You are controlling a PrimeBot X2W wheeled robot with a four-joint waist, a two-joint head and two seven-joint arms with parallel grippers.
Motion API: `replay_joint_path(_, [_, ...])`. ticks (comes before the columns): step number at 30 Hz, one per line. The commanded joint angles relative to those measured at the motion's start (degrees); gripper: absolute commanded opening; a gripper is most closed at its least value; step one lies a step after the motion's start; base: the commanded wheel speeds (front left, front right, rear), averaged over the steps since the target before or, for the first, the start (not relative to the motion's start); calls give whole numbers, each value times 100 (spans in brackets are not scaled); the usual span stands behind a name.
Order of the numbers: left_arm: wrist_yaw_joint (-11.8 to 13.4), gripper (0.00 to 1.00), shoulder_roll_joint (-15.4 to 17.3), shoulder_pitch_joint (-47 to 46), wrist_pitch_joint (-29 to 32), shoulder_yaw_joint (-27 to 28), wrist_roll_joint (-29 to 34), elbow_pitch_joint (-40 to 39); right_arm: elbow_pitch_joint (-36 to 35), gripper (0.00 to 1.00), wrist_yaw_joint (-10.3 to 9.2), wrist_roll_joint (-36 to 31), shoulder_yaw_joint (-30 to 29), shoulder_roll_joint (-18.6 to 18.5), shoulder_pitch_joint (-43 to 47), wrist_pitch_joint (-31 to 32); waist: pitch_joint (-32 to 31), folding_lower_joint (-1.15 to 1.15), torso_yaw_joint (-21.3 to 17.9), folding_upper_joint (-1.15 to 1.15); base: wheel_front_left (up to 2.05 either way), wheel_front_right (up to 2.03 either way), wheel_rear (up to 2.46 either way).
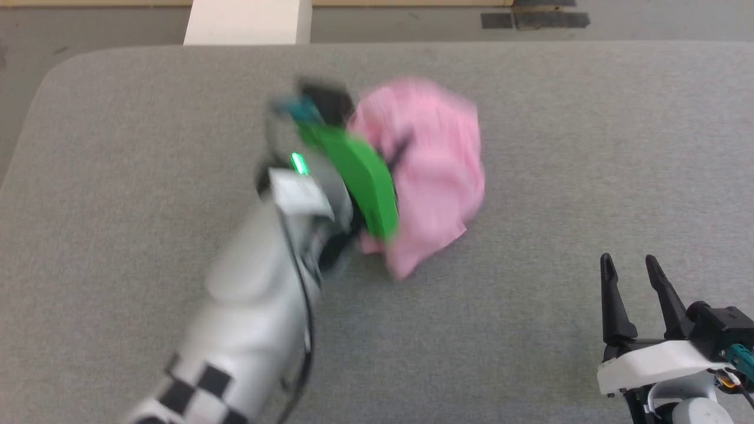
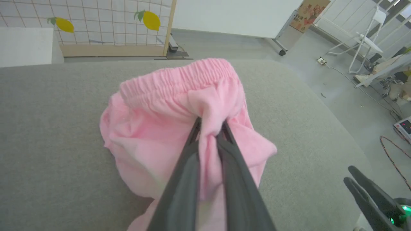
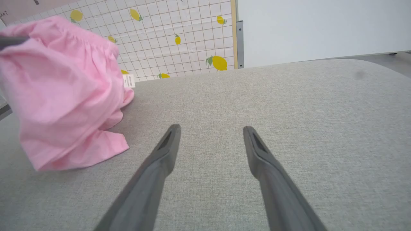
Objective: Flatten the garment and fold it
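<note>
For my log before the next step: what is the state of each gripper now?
Left gripper: closed on the garment.
Right gripper: open, holding nothing.

Bright, even light; motion blur smears the garment (image 1: pixel 424 171).

The left gripper (image 2: pixel 210 125) was pinched tight on the garment (image 2: pixel 151 128). The right gripper (image 3: pixel 210 130) had its fingers spread apart.
</note>
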Motion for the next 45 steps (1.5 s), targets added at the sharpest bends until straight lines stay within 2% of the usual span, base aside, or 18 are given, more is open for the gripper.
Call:
replay_joint_path(1, [-38, 0, -9, 272, 78, -294, 74, 95, 19, 100, -9, 30, -2, 2, -27, -43, -146, 0, -134, 0, 0, 0, 0])
replay_joint_path(4, [-22, 0, -11, 841, 460, -904, 15, 382, 54, 100, -9, 21, -53, 2, -10, -59, -193, 0, -131, 0, 0, 0, 0])
replay_joint_path(8, [192, 0, -11, 1283, 977, -1277, -299, 576, 85, 100, -9, 8, -114, 2, 22, -68, -277, 0, -76, 0, 0, 0, 0])
replay_joint_path(9, [234, 93, -11, 1331, 1001, -1277, -415, 542, 90, 100, -9, 8, -129, 2, 30, -68, -302, 0, -57, 0, 0, 0, 0])
replay_joint_path(10, [278, 100, -12, 1356, 1002, -1257, -554, 474, 93, 100, -9, 8, -149, 2, 43, -68, -336, 0, -27, 0, 0, 0, 0])
replay_joint_path(14, [327, 100, -12, 1269, 669, -892, -1168, 9, 129, 100, -9, 11, -200, 2, 83, -49, -504, 0, 92, 0, 0, 0, 0])
replay_joint_path(15, [308, 100, -12, 1178, 304, -563, -1364, -208, 172, 100, -9, 44, -256, 2, 110, 7, -602, 0, 158, 0, 0, 0, 0])
replay_joint_path(18, [291, 100, 127, 1076, -311, -85, -1455, -470, 200, 100, -9, 72, -308, 2, 114, 78, -718, 0, 215, 0, 0, 0, 0])
replay_joint_path(22, [444, 100, 561, 1122, -1278, 431, -1191, -731, 265, 100, -9, 117, -324, 2, 144, 237, -882, 0, 292, 0, 0, 0, 0])
replay_joint_path(25, [769, 100, 946, 1388, -2107, 776, -825, -979, 271, 100, -9, 144, -260, 2, 125, 444, -923, 0, 312, 0, 0, 0, 0])
replay_joint_path(28, [1036, 100, 1293, 1834, -2639, 868, -386, -1214, 258, 100, -9, 146, -207, 2, 107, 611, -968, 0, 352, 0, 0, 0, 0])
replay_joint_path(31, [1358, 100, 1485, 2435, -2891, 1082, -44, -1543, 231, 100, -9, 144, -197, 2, 133, 781, -996, 0, 418, 0, 0, 0, 0])
replay_joint_path(35, [1687, 100, 1525, 3245, -2954, 1412, 439, -2097, 240, 100, -9, 186, -132, 2, 156, 1045, -1010, 0, 492, 0, 0, 0, 0])
replay_joint_path(40, [1782, 100, 1340, 4064, -2958, 1587, 1139, -2759, 264, 100, -9, 112, 1, 2, 39, 1598, -966, 0, 598, 0, 0, 0, 0])
replay_joint_path(45, [1734, 100, 1103, 4430, -2959, 1611, 1374, -2954, 424, 100, -9, -262, 66, 2, -443, 2566, -829, 0, 733, 0, 0, 0, 0])
